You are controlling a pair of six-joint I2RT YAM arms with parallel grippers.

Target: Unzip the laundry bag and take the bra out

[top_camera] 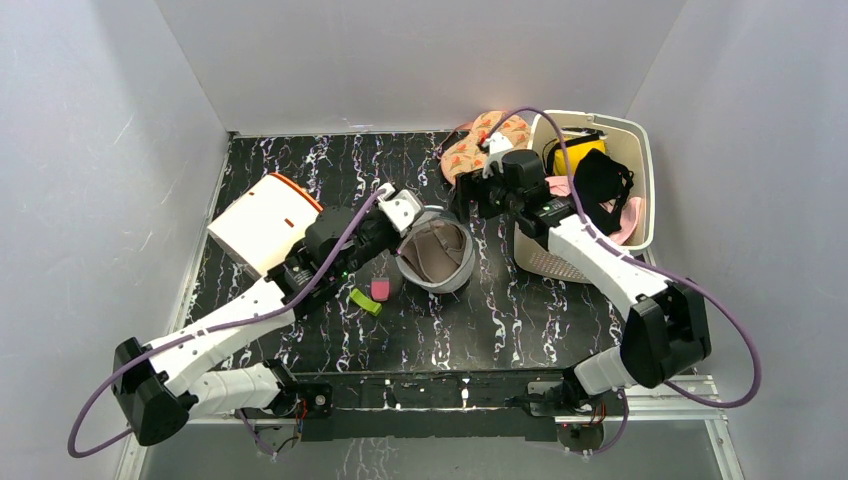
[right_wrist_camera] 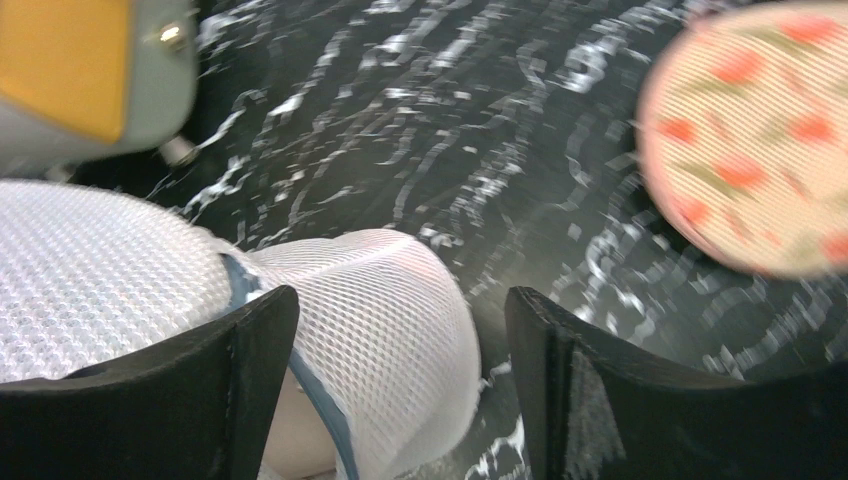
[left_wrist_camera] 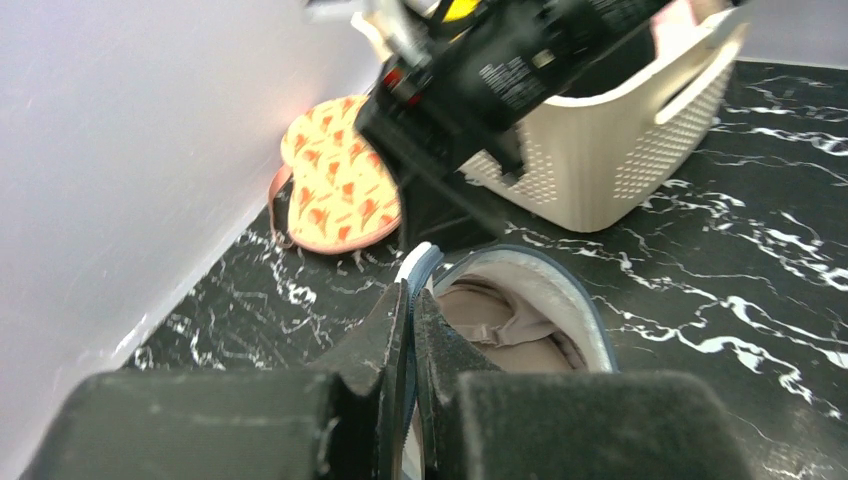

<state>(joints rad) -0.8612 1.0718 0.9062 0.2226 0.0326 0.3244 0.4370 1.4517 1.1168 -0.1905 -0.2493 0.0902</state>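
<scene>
The laundry bag (top_camera: 436, 255), on the counter (top_camera: 500, 310), is being pinched at its rim by the left gripper (left_wrist_camera: 411, 310), jaws clenched, seemingly to steady its mouth. The right gripper (right_wrist_camera: 400, 310) is being held beside it, jaws released, empty. Its white, blue-trimmed mesh is gaping; a beige bra (left_wrist_camera: 500, 325) is being exposed inside.

overhead: bright, even light, soft shadows, walls slightly washed out
left wrist: left fingers (left_wrist_camera: 350, 400) dark and fuzzy up close, right arm (left_wrist_camera: 520, 70) smeared
right wrist: floral cup (right_wrist_camera: 745, 140) total mush, laundry bag (right_wrist_camera: 380, 300) mesh sharpest
</scene>
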